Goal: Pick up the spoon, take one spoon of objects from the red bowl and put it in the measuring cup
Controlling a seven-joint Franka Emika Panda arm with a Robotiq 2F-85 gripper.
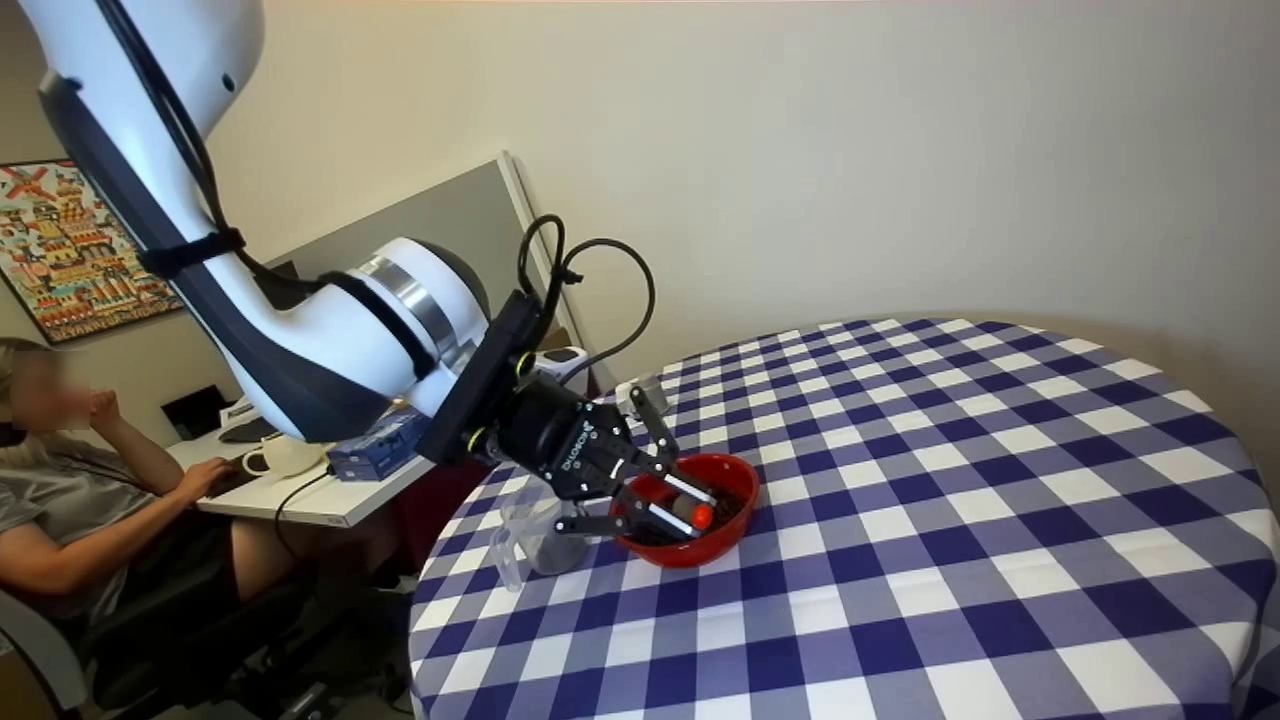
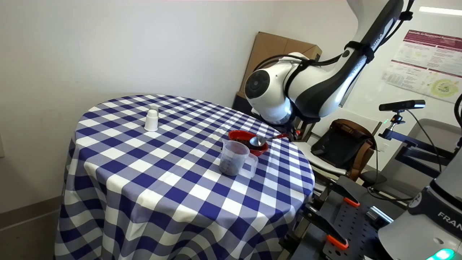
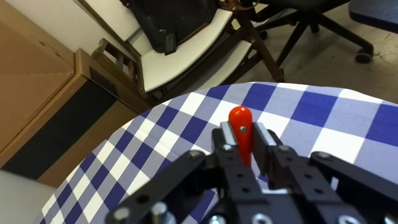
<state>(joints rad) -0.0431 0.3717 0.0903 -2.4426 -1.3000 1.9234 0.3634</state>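
My gripper [image 3: 244, 130] is shut on the red handle of the spoon [image 3: 241, 115], with the handle's rounded end sticking out past the fingertips. In an exterior view the spoon's silvery head [image 2: 257, 141] is over the red bowl [image 2: 259, 152], and the handle slants up to the gripper. Whether the head holds any pieces is too small to tell. The dark small objects [image 2: 238, 136] lie inside the bowl. The clear measuring cup [image 2: 234, 159] stands upright beside the bowl, its handle towards the table's near side. It also shows faintly, partly behind the gripper [image 1: 690, 508], in an exterior view [image 1: 552, 545].
A stack of white cups [image 2: 151, 121] stands on the checkered tablecloth [image 2: 173, 180] away from the bowl. In the wrist view a chair with a dark bag [image 3: 183, 59] and cardboard boxes [image 3: 34, 68] are beyond the table edge. A person [image 1: 80, 500] sits at a desk nearby.
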